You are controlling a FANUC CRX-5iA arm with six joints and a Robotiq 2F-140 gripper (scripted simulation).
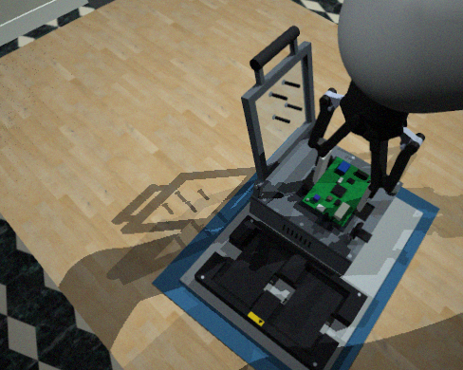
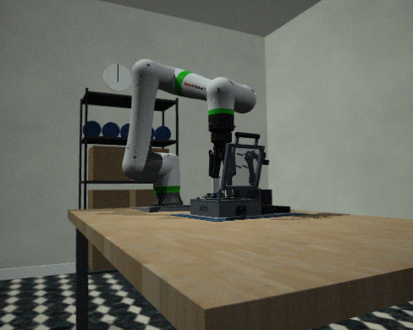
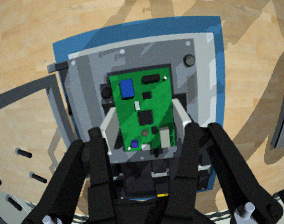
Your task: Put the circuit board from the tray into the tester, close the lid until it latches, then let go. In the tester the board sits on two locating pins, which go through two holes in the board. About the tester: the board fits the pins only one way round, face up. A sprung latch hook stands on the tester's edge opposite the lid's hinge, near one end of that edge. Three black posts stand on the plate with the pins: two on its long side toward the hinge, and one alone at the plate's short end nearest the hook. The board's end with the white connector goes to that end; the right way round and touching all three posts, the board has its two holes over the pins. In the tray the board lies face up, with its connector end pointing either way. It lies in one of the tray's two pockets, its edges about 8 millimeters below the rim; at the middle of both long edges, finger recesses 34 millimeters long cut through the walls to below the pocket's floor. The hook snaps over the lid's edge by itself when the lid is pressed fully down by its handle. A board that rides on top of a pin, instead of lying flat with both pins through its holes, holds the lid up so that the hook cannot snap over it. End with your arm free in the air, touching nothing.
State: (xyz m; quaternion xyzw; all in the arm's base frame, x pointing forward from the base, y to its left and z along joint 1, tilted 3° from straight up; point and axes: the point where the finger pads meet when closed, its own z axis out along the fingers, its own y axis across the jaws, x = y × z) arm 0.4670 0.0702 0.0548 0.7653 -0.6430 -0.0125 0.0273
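The green circuit board (image 1: 338,190) (image 3: 143,110) lies face up on the tester's plate (image 1: 288,223) (image 3: 88,75), seemingly flat. Its white connector (image 1: 342,211) (image 3: 165,137) points toward the tray side. My gripper (image 1: 347,180) (image 3: 145,112) (image 2: 215,186) reaches straight down over the board. Its two pale finger pads stand against the middle of the board's long edges, so it is shut on the board. The lid (image 1: 252,128) (image 2: 242,169) stands open and upright on its hinge, with its black handle (image 1: 275,47) on top. The black tray (image 1: 250,280) in front of the tester has both pockets without a board.
A blue mat (image 1: 175,285) lies under tester and tray on the wooden table. A black knob (image 3: 189,60) sits at one corner of the tester's plate. The open lid's frame (image 3: 23,95) stands close to the left of my fingers. A shelf with boxes stands behind the arm.
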